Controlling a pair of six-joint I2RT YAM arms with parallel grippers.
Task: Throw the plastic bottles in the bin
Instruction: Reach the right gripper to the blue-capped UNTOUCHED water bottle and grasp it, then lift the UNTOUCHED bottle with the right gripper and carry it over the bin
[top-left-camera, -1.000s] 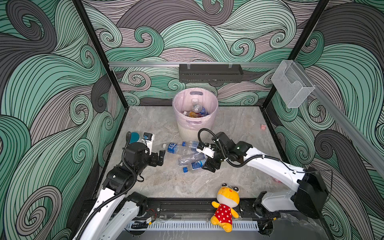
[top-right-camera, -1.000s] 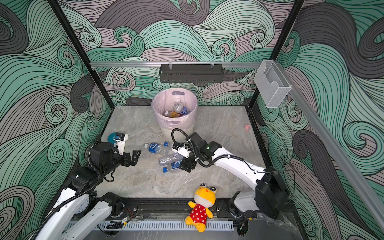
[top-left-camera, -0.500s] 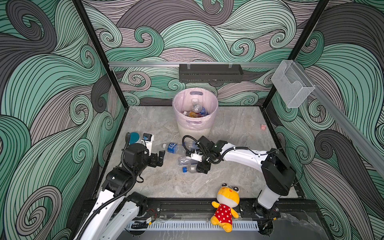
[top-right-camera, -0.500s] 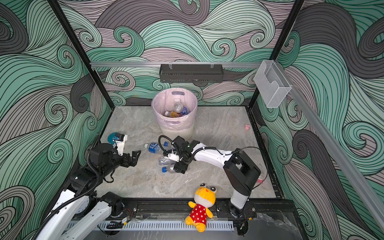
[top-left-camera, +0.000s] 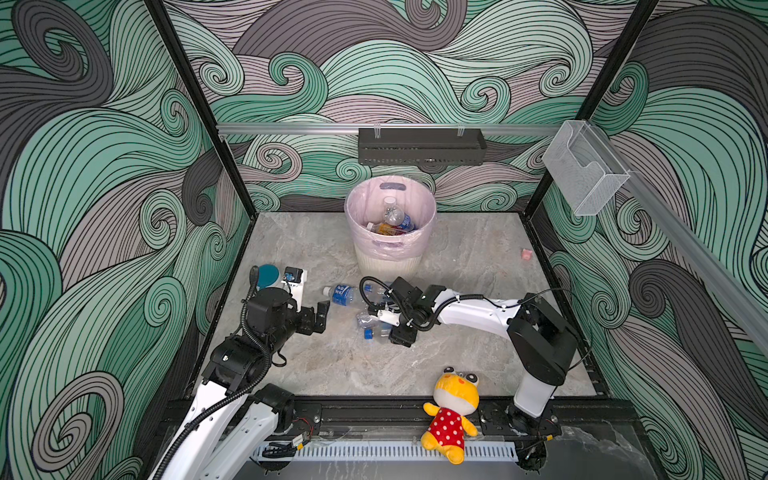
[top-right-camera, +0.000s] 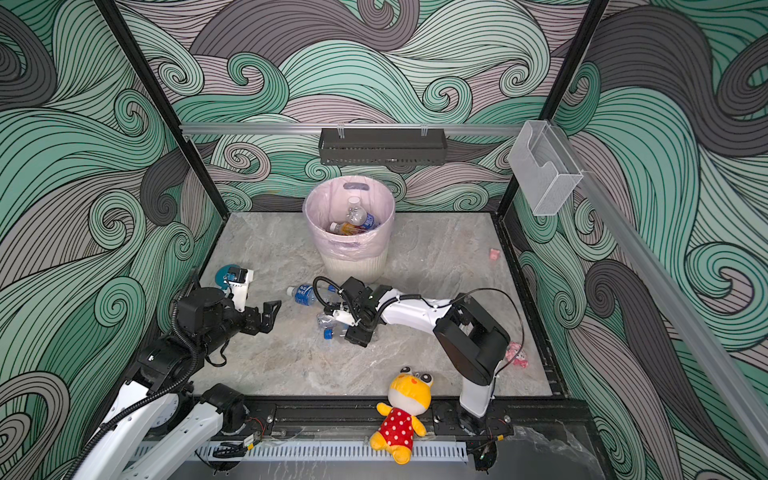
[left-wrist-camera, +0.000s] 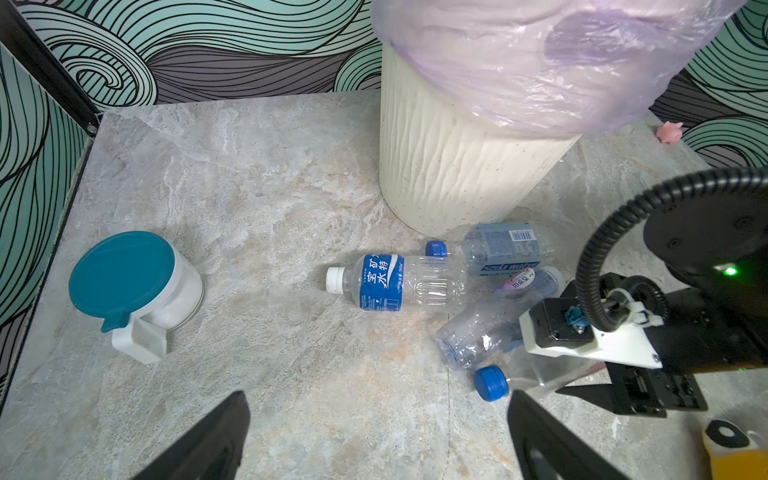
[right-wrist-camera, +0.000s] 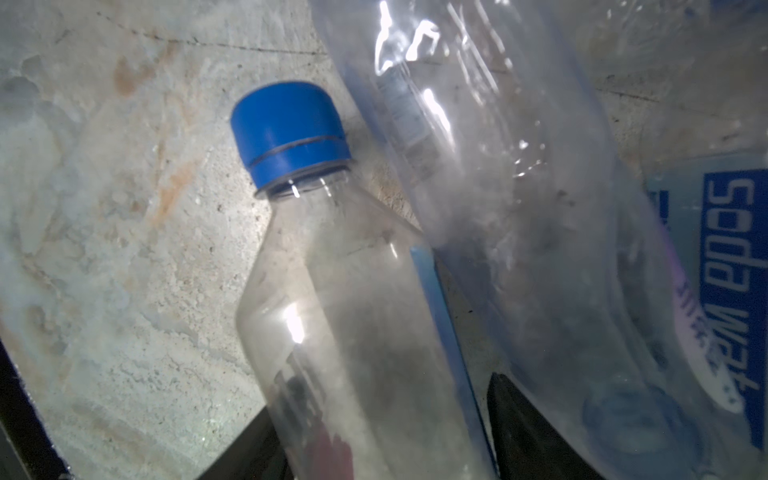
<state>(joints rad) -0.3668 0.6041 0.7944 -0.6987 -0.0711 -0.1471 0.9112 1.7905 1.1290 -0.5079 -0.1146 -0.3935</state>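
Note:
Several clear plastic bottles lie on the stone floor in front of the bin (top-left-camera: 390, 259), a cream ribbed basket with a pink liner. The blue-label, white-capped bottle (left-wrist-camera: 395, 282) is nearest the left side, the soda-water bottle (left-wrist-camera: 503, 249) rests against the bin's foot, and a crushed bottle (left-wrist-camera: 478, 332) lies between. My right gripper (right-wrist-camera: 382, 399) is down on the floor, its jaws against both sides of the blue-capped bottle (right-wrist-camera: 332, 291), which still lies flat. More bottles (top-left-camera: 392, 218) sit inside the bin. My left gripper (left-wrist-camera: 376, 399) hangs open and empty above bare floor, left of the pile.
A teal-lidded white cup (left-wrist-camera: 133, 286) stands near the left wall. A yellow plush toy (top-left-camera: 453, 411) leans on the front rail. Two small pink things (top-right-camera: 493, 254) (top-right-camera: 517, 353) lie by the right wall. A clear box (top-left-camera: 582, 178) and a black shelf (top-left-camera: 419, 145) hang on the walls.
My right arm has stretched leftward and down onto the bottle pile, and its jaws have narrowed around the blue-capped bottle. The left arm has barely moved.

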